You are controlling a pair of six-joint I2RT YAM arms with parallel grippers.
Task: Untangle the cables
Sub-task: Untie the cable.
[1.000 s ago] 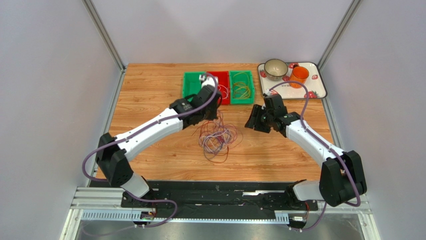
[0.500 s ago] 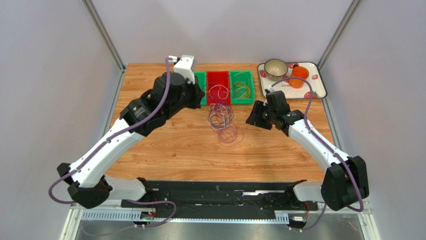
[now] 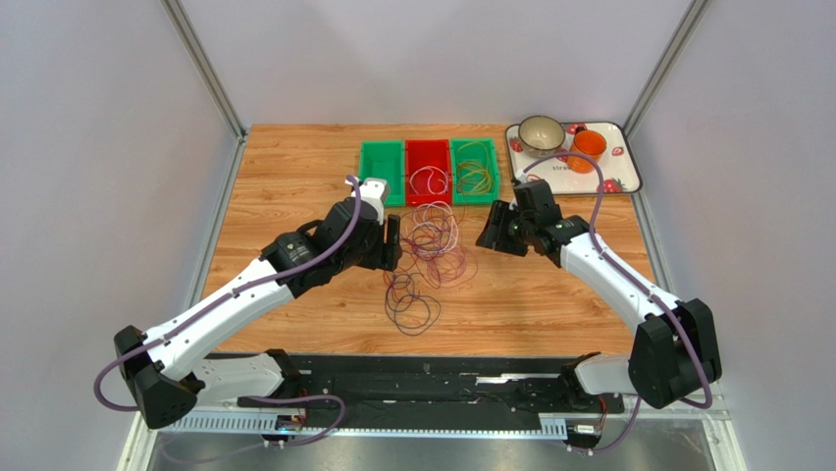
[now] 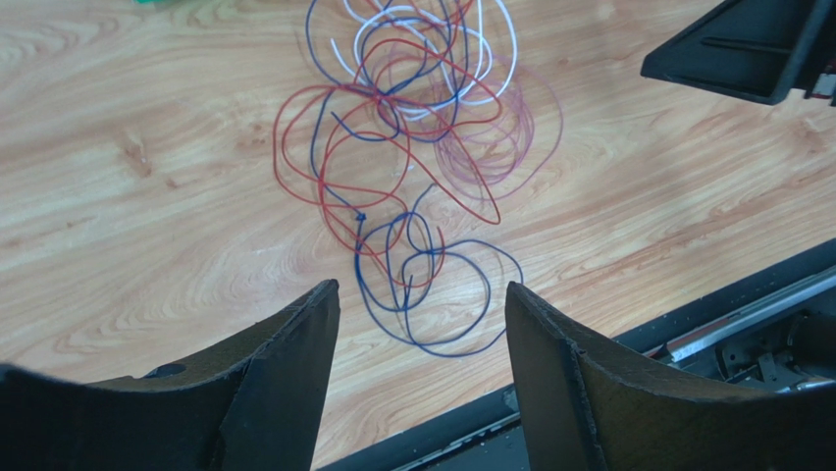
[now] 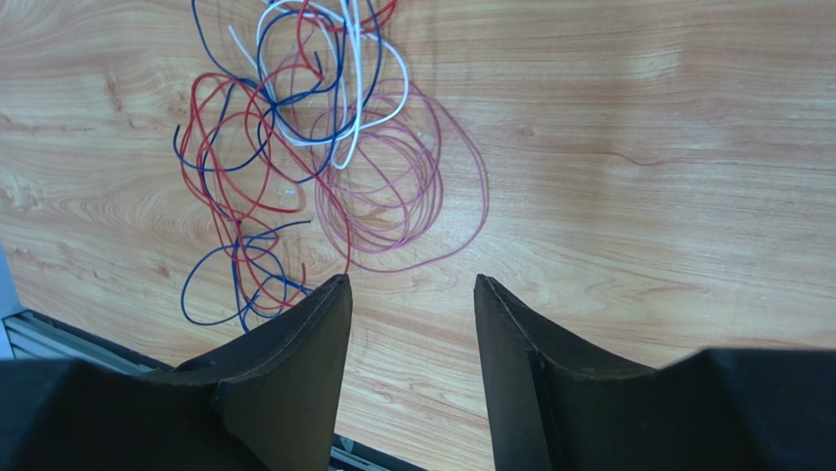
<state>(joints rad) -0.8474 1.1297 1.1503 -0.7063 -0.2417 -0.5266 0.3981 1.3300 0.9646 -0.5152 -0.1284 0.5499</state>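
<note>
The cables (image 3: 427,257) lie as one loose tangle in the middle of the worktop (image 3: 294,167), between the two arms and just on the near side of three small trays. The tangle is made of thin loops in red, dark blue, white and a pinkish purple. The white loops are at its far end, close to the trays, and some blue and red loops trail out at its near end. More loops are inside the trays: white and red ones in the red tray (image 3: 422,150), yellow and green ones in the green tray (image 3: 474,147) to its right. A second green tray (image 3: 381,162) stands to the left of the red one.

The left pincer (image 3: 392,243) is at the left edge of the tangle. It is released: in the wrist view its two dark fingers (image 4: 285,373) stand wide apart and grip nothing, and the blue and red loops are seen on the wood beyond the gap.

The right pincer (image 3: 494,231) is to the right of the tangle, a little apart from it. It is released too, with nothing between its fingers (image 5: 294,363); its camera looks down on the purple loops and the rest of the tangle to their left.

In the far right corner a white tray (image 3: 618,169) carries a bowl (image 3: 541,134) and an orange cup (image 3: 589,147), well apart from the cables.
</note>
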